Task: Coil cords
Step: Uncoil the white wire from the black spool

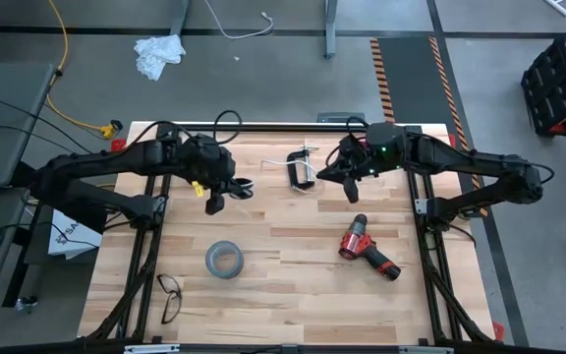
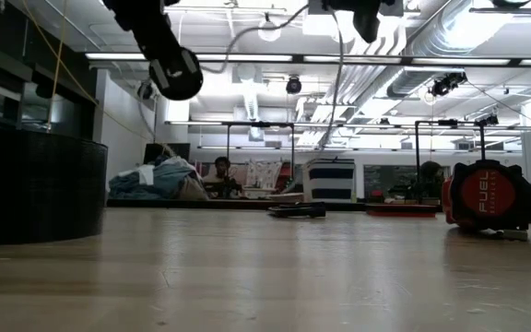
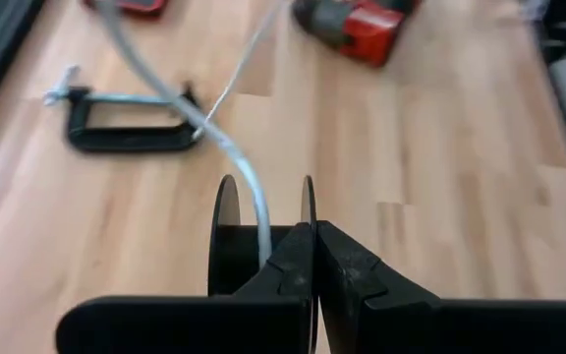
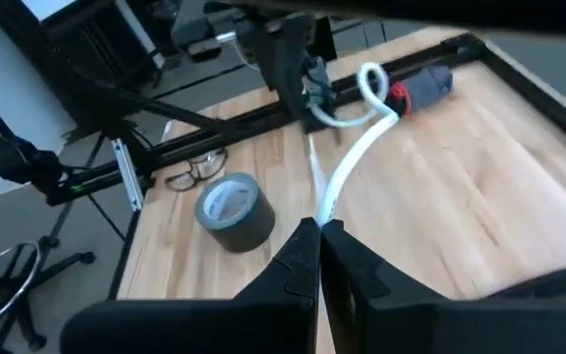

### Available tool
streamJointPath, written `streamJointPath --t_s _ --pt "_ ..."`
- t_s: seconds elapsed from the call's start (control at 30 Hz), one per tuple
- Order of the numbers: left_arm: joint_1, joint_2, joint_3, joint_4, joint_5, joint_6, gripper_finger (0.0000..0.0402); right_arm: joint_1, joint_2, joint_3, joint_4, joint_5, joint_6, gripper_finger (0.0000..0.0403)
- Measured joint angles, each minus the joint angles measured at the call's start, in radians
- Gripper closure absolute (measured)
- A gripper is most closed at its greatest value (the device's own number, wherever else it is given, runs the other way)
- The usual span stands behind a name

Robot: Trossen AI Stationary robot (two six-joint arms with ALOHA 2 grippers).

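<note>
Both arms hang above the far half of the desk (image 1: 293, 295), lifted clear of it. The left pincer (image 3: 311, 236) is closed on the small black round disc (image 3: 263, 231), which sits upright on edge between its fingers. From the disc the thin white cable (image 3: 180, 98) rises and runs forward, away from this pincer, passing over the black C-clamp (image 3: 126, 123) that lies flat on the wood beyond it. The right pincer (image 4: 320, 236) is closed on the other end of the same cable, which bends up from its fingertips and stretches across to the left arm opposite. In the low view the disc (image 2: 178, 74) hangs high over the desk with the cable (image 2: 275, 32) arching between the two arms near the ceiling lights. In the overhead view the left pincer (image 1: 214, 202) and right pincer (image 1: 352, 192) face each other with the C-clamp (image 1: 301, 169) between them. The grey tape roll (image 1: 223, 259) lies nearer the front than the left pincer, with a pair of glasses (image 1: 169, 295) beyond it toward the front corner. The red drill (image 1: 367, 248) lies just in front of the right pincer.
</note>
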Motion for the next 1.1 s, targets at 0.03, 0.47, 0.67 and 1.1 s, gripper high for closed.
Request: streamJointPath --t_s 0.03,0.47,0.67,1.1 --pt "0.001 0.005 0.000 0.002 -0.023 0.000 0.0401 0.001 -0.002 0.000 -0.028 0.000 0.005 0.0403" --pt "0.001 0.154 -0.017 0.005 -0.120 -0.048 0.0354 0.025 -0.010 0.000 -0.531 -0.002 0.072 0.0390" --pt "0.002 0.245 -0.017 0.008 -0.106 -0.090 0.0297 0.029 -0.007 -0.001 -0.665 0.037 0.059 0.0320" --pt "-0.046 0.298 -0.032 0.013 0.001 -0.186 0.0196 0.032 -0.007 -0.014 -0.765 0.170 0.059 0.0204"
